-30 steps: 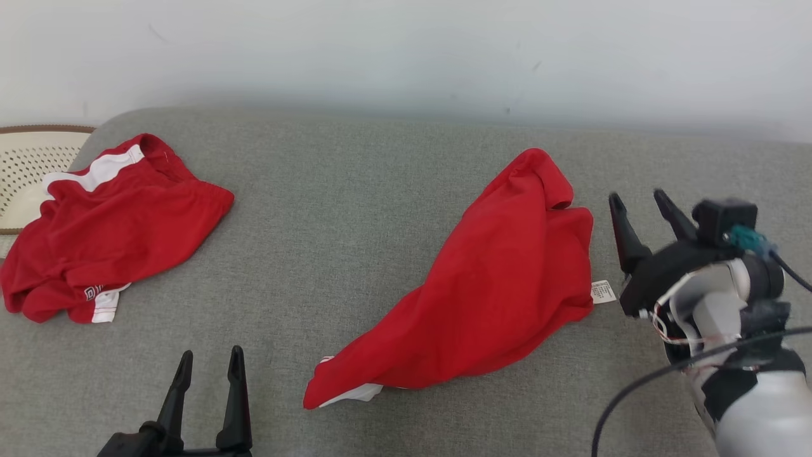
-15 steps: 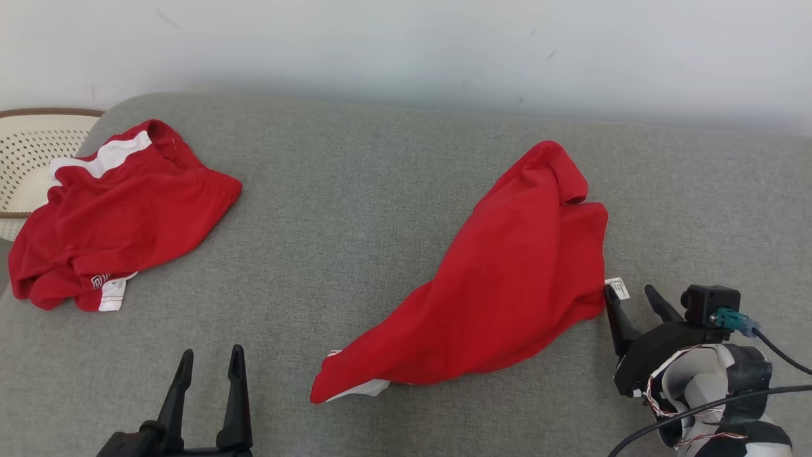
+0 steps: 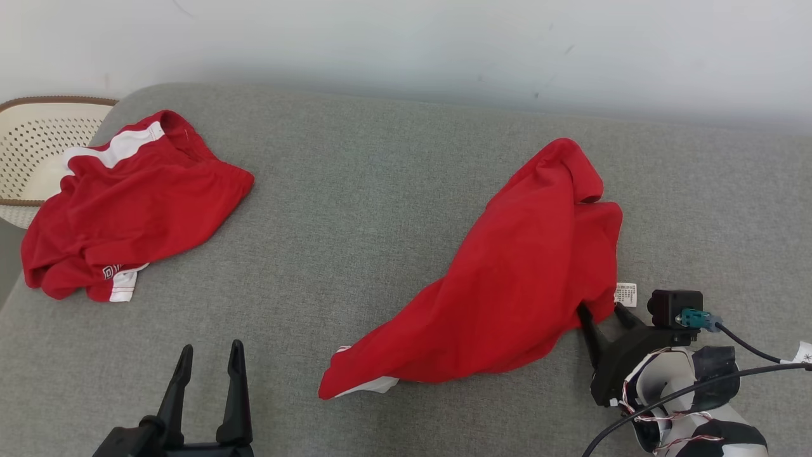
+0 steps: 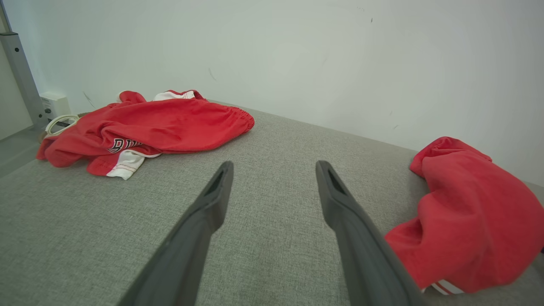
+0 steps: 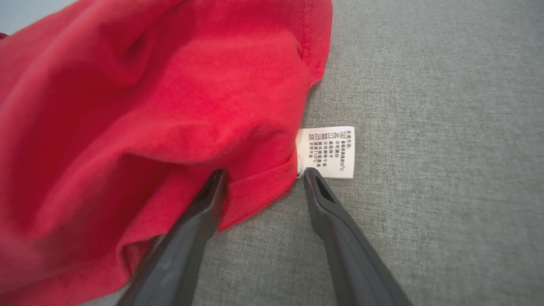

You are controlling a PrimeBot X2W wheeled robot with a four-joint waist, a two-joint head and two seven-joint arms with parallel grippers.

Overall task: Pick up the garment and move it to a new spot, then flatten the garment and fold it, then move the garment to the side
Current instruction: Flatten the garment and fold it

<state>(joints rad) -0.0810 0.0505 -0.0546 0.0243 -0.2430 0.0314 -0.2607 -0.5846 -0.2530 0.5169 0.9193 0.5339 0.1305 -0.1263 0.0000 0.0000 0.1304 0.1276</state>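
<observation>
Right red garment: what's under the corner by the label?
Grey cushion around the garment corner, white label sticking out, right gripper open astride the hem. Anything beneath the cloth is covered.

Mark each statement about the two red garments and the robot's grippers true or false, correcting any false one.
1. The right gripper has its fingers astride the hem of the red garment. True.
2. The left gripper holds the red shorts. False: it is open above bare grey cushion.
3. The care label is blank. False: it bears print.
4. A cream basket sits next to the shorts. True.
</observation>
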